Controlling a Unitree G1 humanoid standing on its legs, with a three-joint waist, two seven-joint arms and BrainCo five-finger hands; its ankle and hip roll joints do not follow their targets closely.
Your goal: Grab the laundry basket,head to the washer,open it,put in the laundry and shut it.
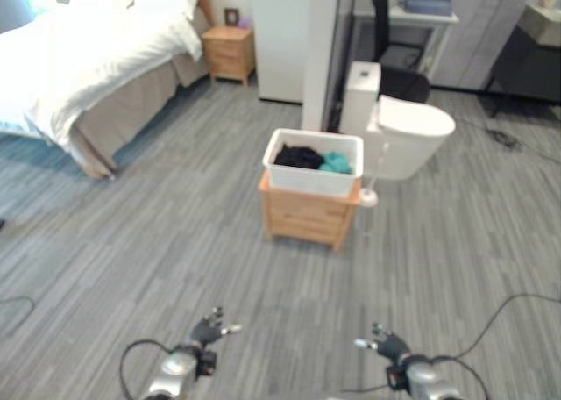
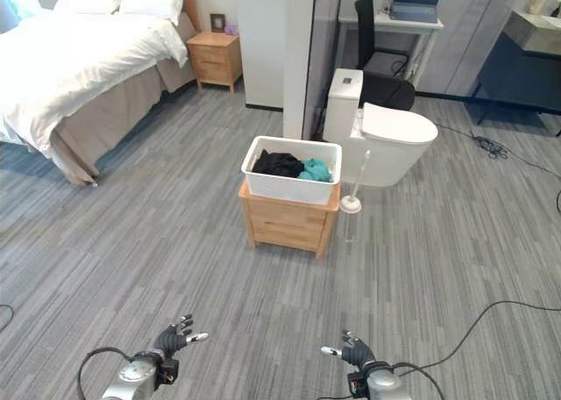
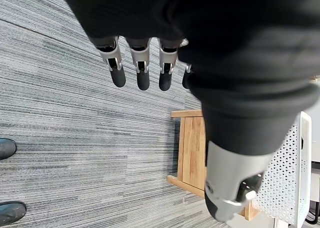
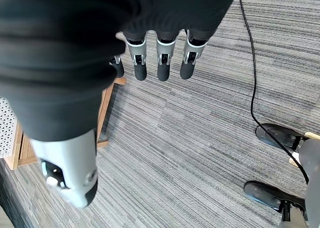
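A white perforated laundry basket [image 1: 314,165] holding black and teal clothes [image 2: 294,166] stands on a low wooden stand [image 1: 307,215] in the middle of the grey floor. My left hand [image 1: 209,331] hangs low at the near left, fingers straight and open, holding nothing. My right hand [image 1: 382,342] hangs low at the near right, also open and bare. Both are well short of the basket. The left wrist view shows the wooden stand [image 3: 192,150] and the basket's white wall [image 3: 282,183] past the left hand [image 3: 140,63]. The right wrist view shows the stand's leg [image 4: 106,113] beyond the right hand [image 4: 160,58].
A white toilet [image 1: 403,128] with a brush [image 2: 352,200] stands just right of the basket. A bed [image 1: 79,67] and a nightstand [image 1: 230,53] lie at the far left. A desk with a black chair [image 2: 379,58] is at the back. My own dark feet [image 4: 272,163] stand on the floor.
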